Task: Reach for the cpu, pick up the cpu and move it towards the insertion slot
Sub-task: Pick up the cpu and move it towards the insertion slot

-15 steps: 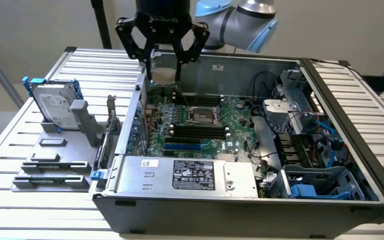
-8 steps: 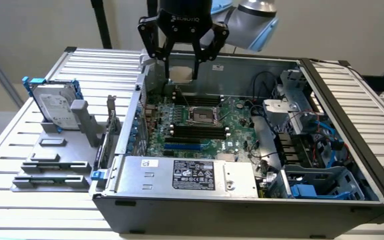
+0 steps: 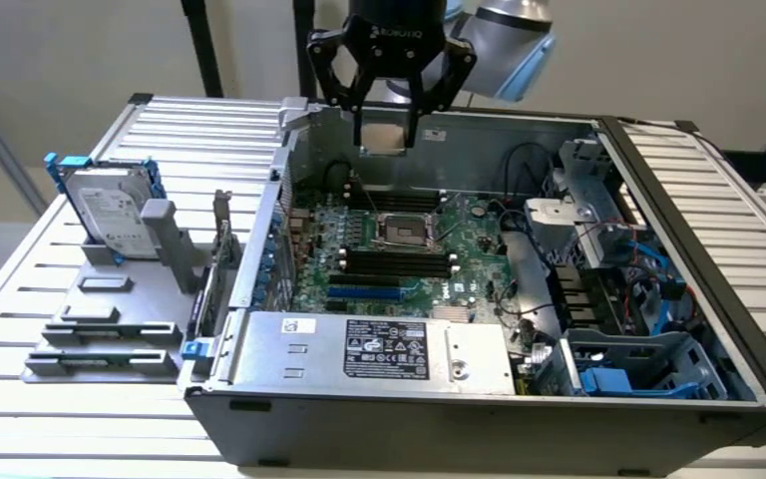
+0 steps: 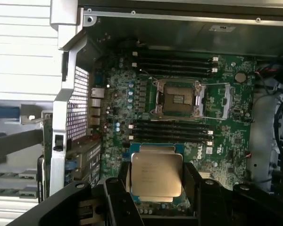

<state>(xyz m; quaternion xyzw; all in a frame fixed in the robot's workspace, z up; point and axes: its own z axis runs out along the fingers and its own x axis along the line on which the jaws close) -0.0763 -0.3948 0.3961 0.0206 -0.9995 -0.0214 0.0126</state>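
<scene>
In the open computer case [image 3: 490, 404], a labelled power supply [image 3: 383, 351] sits by the near edge, "DELL" shows on the motherboard [image 4: 226, 136] beside the memory slots [image 4: 172, 132], and above the case's far wall the gripper [image 3: 386, 135] is closed on the cpu [image 4: 156, 175], held over the board, apart from the insertion slot [image 4: 178, 98].

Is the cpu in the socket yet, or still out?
Out. The gripper holds the cpu above the motherboard; the insertion slot lies empty.
</scene>
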